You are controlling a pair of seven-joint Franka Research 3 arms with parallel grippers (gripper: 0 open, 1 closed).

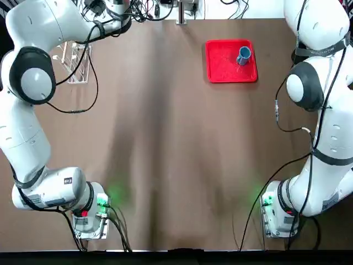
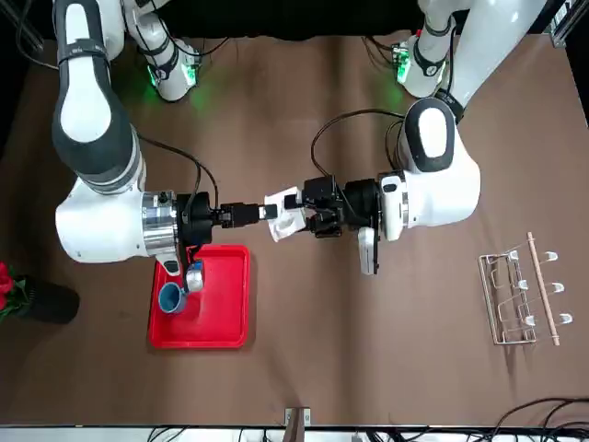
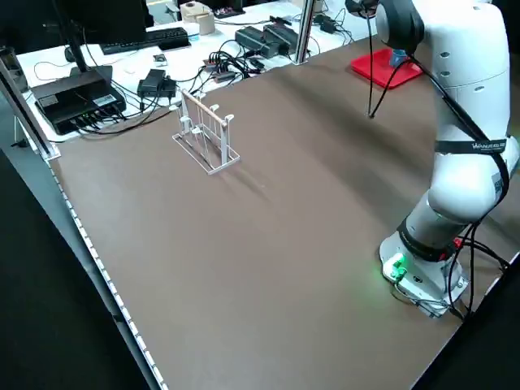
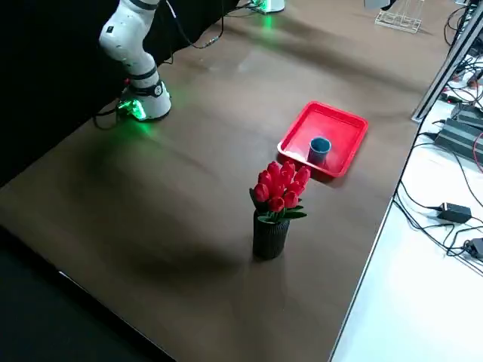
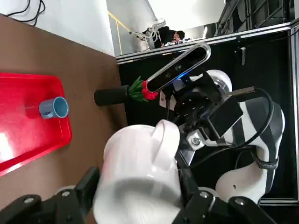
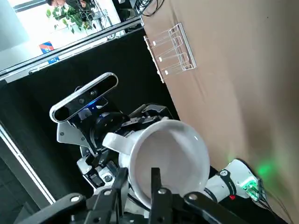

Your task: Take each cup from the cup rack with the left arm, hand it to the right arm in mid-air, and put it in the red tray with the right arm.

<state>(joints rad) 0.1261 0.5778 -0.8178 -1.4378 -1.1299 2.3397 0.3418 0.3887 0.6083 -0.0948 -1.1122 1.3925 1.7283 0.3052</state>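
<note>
The white cup hangs in mid-air between both grippers, above the table's middle and near the red tray. My left gripper is shut on its body; the left wrist view shows the cup clamped between the fingers. My right gripper is shut on its rim from the other side, one finger inside the cup and one outside. The blue cup stands in the red tray. The cup rack stands bare at the far left. Neither gripper shows in the top view.
A black vase of red flowers stands just beyond the tray near the table's right edge. Cables and electronics lie on the white bench past the far edge. The arms' bases sit along the near edge, well in from the corners.
</note>
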